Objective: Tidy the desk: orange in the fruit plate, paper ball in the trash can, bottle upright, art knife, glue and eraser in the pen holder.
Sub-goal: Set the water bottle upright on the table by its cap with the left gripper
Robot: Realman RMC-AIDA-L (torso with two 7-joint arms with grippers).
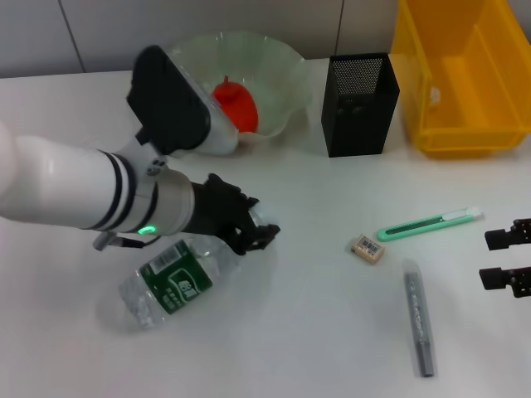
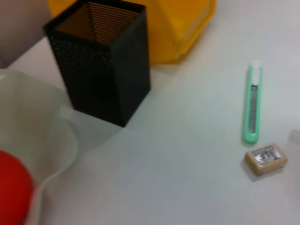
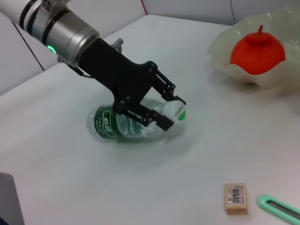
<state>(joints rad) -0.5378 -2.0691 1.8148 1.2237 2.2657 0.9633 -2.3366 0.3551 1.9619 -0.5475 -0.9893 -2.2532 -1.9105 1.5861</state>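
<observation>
The clear bottle (image 1: 170, 282) with a green label lies on its side at the front left. My left gripper (image 1: 259, 232) is shut on its neck by the white cap (image 3: 177, 112), one finger on each side. The orange (image 1: 236, 104) sits in the translucent fruit plate (image 1: 286, 75) at the back. A beige eraser (image 1: 367, 248), a green art knife (image 1: 430, 224) and a grey glue stick (image 1: 419, 315) lie on the table at the right. The black mesh pen holder (image 1: 358, 104) stands behind them. My right gripper (image 1: 506, 257) hovers open at the right edge. The paper ball is out of view.
A yellow bin (image 1: 465, 75) stands at the back right, beside the pen holder. In the left wrist view, the pen holder (image 2: 103, 61), art knife (image 2: 253, 103) and eraser (image 2: 266, 158) show ahead, with the plate's rim (image 2: 56, 136) close by.
</observation>
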